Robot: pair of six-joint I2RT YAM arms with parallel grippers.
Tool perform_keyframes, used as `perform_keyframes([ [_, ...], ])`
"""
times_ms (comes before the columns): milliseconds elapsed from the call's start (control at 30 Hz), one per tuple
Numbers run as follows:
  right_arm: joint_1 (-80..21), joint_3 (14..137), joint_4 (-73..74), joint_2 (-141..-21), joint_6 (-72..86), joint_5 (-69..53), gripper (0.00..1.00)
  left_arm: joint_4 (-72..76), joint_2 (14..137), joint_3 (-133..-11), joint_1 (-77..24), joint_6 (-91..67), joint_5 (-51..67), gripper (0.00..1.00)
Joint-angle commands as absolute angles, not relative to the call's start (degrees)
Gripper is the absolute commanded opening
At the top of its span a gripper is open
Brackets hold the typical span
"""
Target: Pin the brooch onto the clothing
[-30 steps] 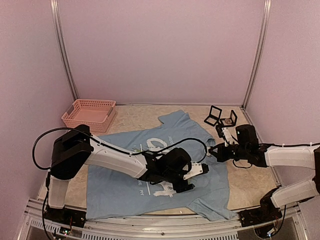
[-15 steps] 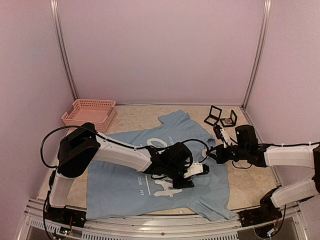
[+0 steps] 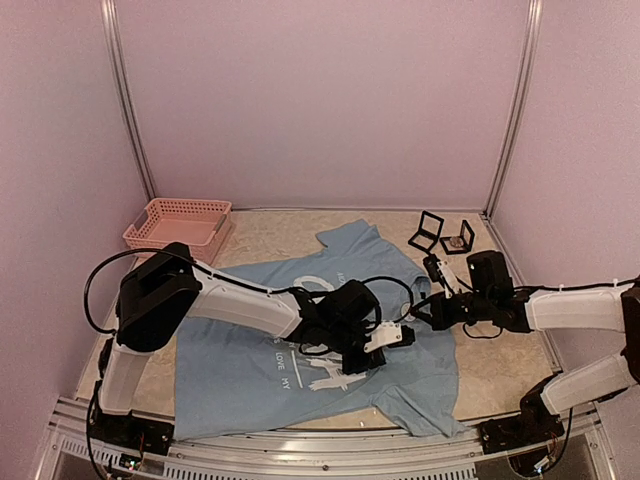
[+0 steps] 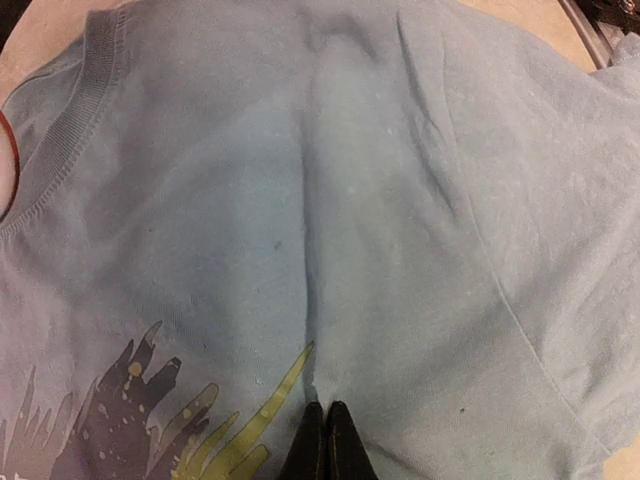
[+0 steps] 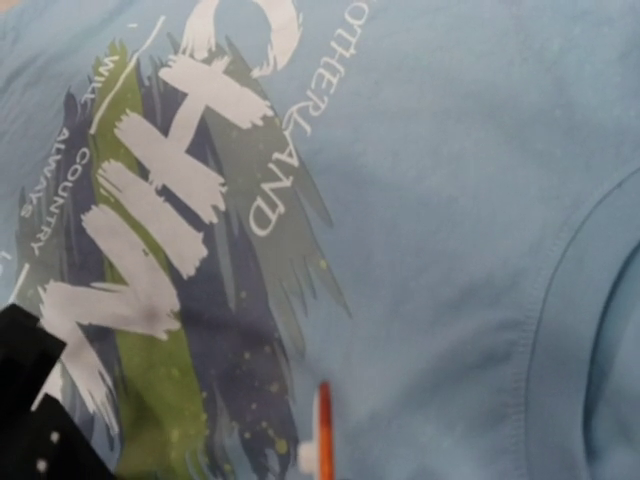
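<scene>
Top external — one T-shirt point(image 3: 230, 370), one basket point(image 3: 150, 216), left pincer point(image 3: 405, 336), right pincer point(image 3: 422, 314)

Soft, even, pinkish light fills the top view, with faint shadows under the arms point(image 3: 250, 303) on the shirt point(image 3: 225, 375); the left wrist view is sharp but shaded mid-frame, the right wrist view softer, its near orange sliver point(image 5: 323, 430) blurred.

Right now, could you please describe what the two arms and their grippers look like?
Both arms have white tubular links joined by bulky black joint housings. The left arm trails a thin black cable looping from its shoulder; the left gripper ends in slim black fingertips. The right arm looks the same, and the right gripper is mostly black. No markings are legible.
</scene>
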State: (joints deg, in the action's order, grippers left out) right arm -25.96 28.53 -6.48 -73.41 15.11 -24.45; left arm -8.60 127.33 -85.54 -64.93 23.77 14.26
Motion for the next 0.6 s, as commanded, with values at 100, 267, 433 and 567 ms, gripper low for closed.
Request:
perform_keyframes([
  [100,-29.37,18.72,-24.68,-70.15,12.06,-21.99,0.0,4.65,117.12,-75.8,-62.79,15.87,23.76,0.0],
  [267,-34.59,12.89,-36.68,-67.09,6.51,-15.45,0.0,6.79,116.6,-74.01,-62.16,13.68,25.56,0.0],
  [433,-40.94,7.7,-46.49,-67.85,0.87,-12.2,0.0,8.41,115.9,-73.3,-61.05,11.86,27.45,0.0],
  [567,-46.58,5.27,-53.03,-70.52,-4.59,-5.55,0.0,9.32,115.47,-72.75,-60.81,11.26,28.97,0.0],
])
